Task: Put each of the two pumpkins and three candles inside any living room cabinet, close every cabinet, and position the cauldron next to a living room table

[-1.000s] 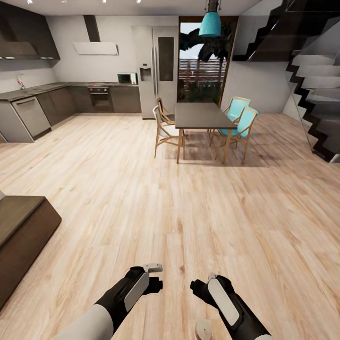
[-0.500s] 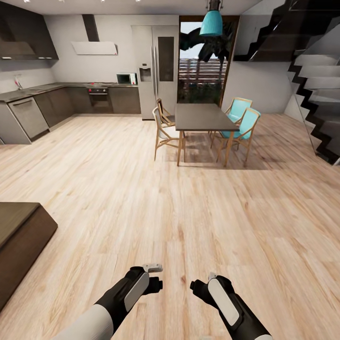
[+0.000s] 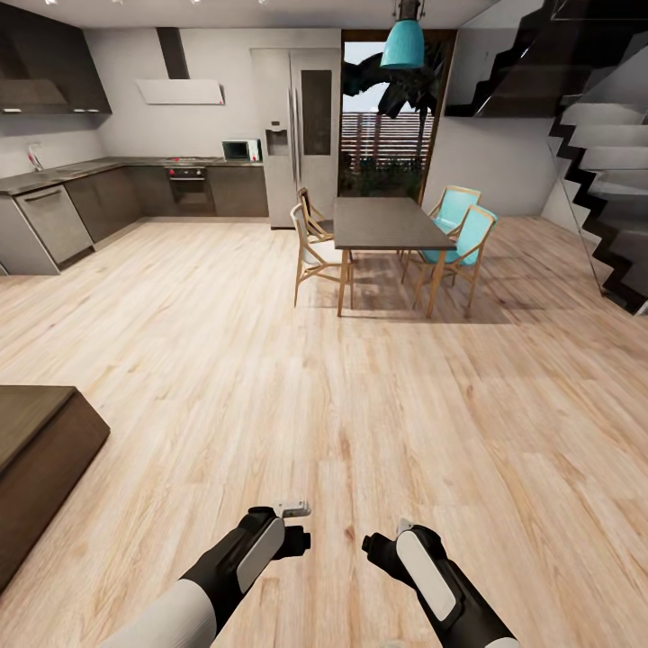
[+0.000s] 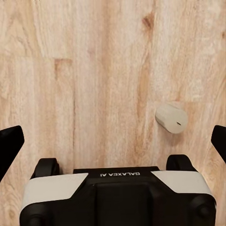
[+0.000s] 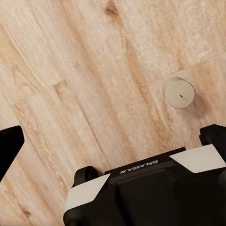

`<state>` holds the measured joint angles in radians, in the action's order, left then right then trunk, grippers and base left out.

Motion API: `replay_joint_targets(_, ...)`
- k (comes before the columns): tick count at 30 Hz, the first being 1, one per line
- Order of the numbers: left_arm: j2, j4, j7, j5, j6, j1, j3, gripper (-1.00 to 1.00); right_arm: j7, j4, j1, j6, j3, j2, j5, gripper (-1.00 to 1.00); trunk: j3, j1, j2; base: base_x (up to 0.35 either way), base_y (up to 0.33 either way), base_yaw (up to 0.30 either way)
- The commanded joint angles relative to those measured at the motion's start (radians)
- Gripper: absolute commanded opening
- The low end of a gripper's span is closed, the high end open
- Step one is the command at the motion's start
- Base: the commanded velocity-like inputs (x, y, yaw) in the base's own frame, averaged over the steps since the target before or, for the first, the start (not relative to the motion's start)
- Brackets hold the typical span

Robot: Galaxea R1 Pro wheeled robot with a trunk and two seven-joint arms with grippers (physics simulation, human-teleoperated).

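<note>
You are out on the open wood floor (image 3: 360, 387) with nothing in either arm.

**What could go wrong**
- One candle (image 4: 171, 118) sits on the floor right below your arms. It is in the right middle of the left wrist picture and the upper right of the right wrist picture (image 5: 179, 92).
- It is small and round. If you roll the base forward, you could bump it, and it might roll away.
- If you reach down fast, a finger could knock it over or push it to the side. The candle stands up now.
- The dark brown cabinet (image 3: 36, 450) is at the lower left of the head picture. Turn too sharply and your left arm (image 3: 234, 562) could hit its corner.
- The tall dining table (image 3: 387, 223) in the upper middle is not the one you want, so do not drive to it by mistake.

**The jaws**
- The left jaws are spread wide. Each finger (image 4: 9, 146) sits at the far edge of its picture. They hold nothing and touch nothing.
- The right jaws are spread wide too, with fingers (image 5: 214, 136) far apart. They are empty and hang over bare floor near the candle.
</note>
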<state>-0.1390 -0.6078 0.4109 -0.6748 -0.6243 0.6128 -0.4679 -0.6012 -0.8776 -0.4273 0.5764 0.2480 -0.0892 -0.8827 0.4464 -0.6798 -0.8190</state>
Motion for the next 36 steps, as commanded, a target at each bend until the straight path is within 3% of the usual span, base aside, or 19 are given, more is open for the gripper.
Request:
replay_joint_targets(1, 0.0, -0.002, 0.01, -0.011, -0.002, 0.001, -0.004, 1.0, -0.009, -0.001, -0.001, 0.001, 0.002, 0.0, -0.009, 1.0, 0.001, 0.0, -0.001, 0.0, 0.0, 0.0)
replay_joint_targets(10, 0.0, -0.007, 0.009, -0.011, -0.002, 0.001, 0.002, 1.0, -0.009, 0.0, -0.001, 0.0, 0.002, 0.001, -0.009, 1.0, 0.001, 0.0, -0.001, 0.0, 0.0, 0.0)
replay_joint_targets(17, -0.002, -0.05, 0.011, -0.013, -0.002, 0.001, 0.006, 1.0, -0.009, 0.0, -0.001, 0.0, 0.002, 0.002, -0.009, 1.0, 0.023, -0.027, -0.05, 0.0, 0.0, 0.0)
replay_joint_targets(28, -0.001, -0.054, 0.013, -0.014, -0.002, 0.001, 0.068, 1.0, -0.007, 0.01, -0.001, 0.0, 0.003, 0.003, -0.009, 1.0, 0.058, -0.069, -0.127, 0.0, 0.0, 0.0)
replay_joint_targets(30, 0.0, -0.053, 0.023, -0.014, -0.002, 0.001, 0.072, 1.0, -0.007, 0.01, -0.001, -0.001, 0.004, 0.003, -0.009, 1.0, 0.064, -0.077, -0.141, 0.0, 0.0, 0.0)
replay_joint_targets(36, 0.002, -0.052, 0.147, -0.014, 0.0, 0.001, 0.092, 1.0, -0.009, 0.007, -0.001, 0.001, 0.004, 0.004, -0.006, 1.0, 0.083, -0.1, -0.183, 0.0, 0.0, 0.0)
